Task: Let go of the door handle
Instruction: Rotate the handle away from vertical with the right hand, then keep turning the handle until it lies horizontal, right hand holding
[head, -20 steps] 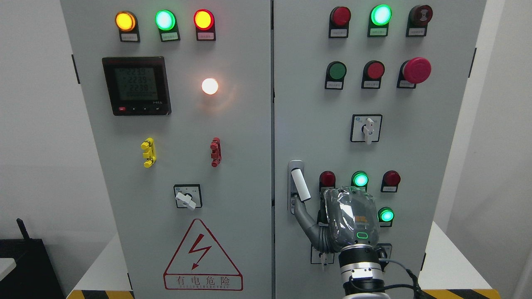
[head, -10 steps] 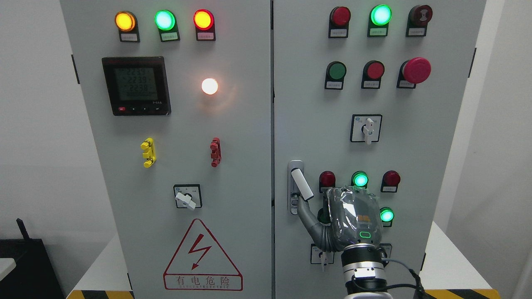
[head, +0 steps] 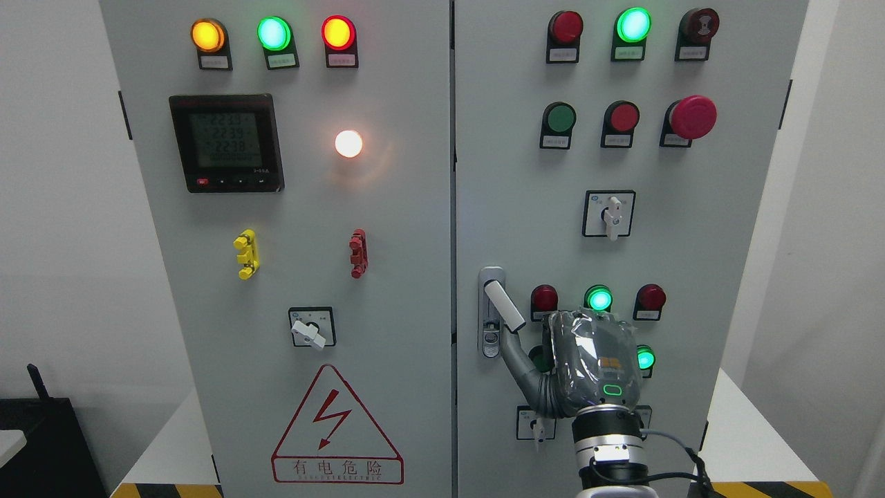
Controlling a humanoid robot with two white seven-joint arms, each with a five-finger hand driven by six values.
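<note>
One hand [head: 586, 363], my right, was in view with its back to me; I couldn't tell its finger state beyond a thumb reaching up-left. The door handle [head: 503, 306] tilted just beyond that thumb's tip.

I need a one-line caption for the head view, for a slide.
Right hand reaches one finger up to the swung-out white door handle on the grey cabinet's right door.

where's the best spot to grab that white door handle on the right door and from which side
Judging by its pose, grip the white door handle at its free lower end, which has swung out from the latch plate. Come from the lower right, where the right hand is, wrapping fingers across the narrow bar.
</note>
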